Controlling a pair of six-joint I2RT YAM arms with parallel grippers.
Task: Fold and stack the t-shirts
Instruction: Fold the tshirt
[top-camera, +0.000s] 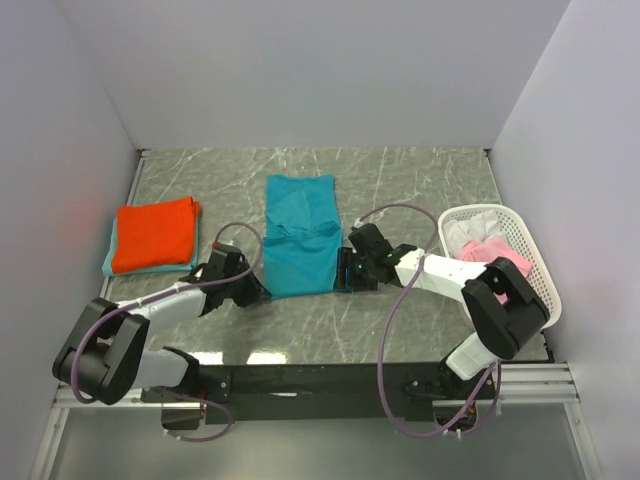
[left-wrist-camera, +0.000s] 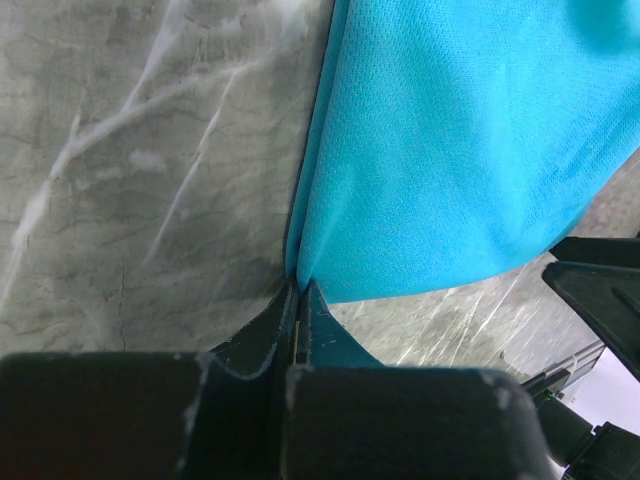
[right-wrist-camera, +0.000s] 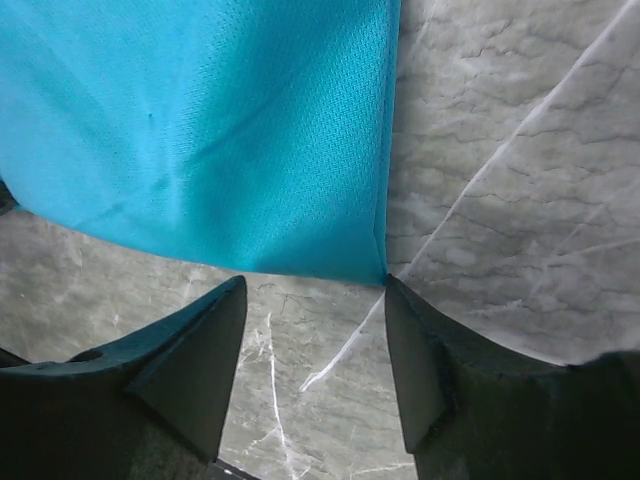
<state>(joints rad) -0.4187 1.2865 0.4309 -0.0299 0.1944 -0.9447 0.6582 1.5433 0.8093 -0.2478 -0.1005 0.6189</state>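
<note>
The teal-blue shirt (top-camera: 300, 235) lies in the middle of the table (top-camera: 420, 190) as a long strip running near to far, its sleeves apparently already turned in. That suggests the step in hand is the crosswise fold, with both arms at the near hem.

The left gripper (left-wrist-camera: 299, 290) is pinched tight on the near-left corner, and the cloth edge runs down into the seam between its fingers. The right gripper (right-wrist-camera: 315, 283) has its fingers spread wide. The near-right corner sits just at the tip of one finger, with nothing between them but bare marble.

The next move probably calls for the right gripper to slide forward under that corner and close. Both arms would then lift together and carry the near hem to the far end (evenly, or the strip will skew).

At the left, a folded orange-red shirt (top-camera: 153, 232) rests on a light teal shirt (top-camera: 108, 262). The basket (top-camera: 538, 262) at the right holds a pink shirt (top-camera: 497, 250) and what looks like a white shirt (top-camera: 468, 232), though that bundle is hard to make out.
</note>
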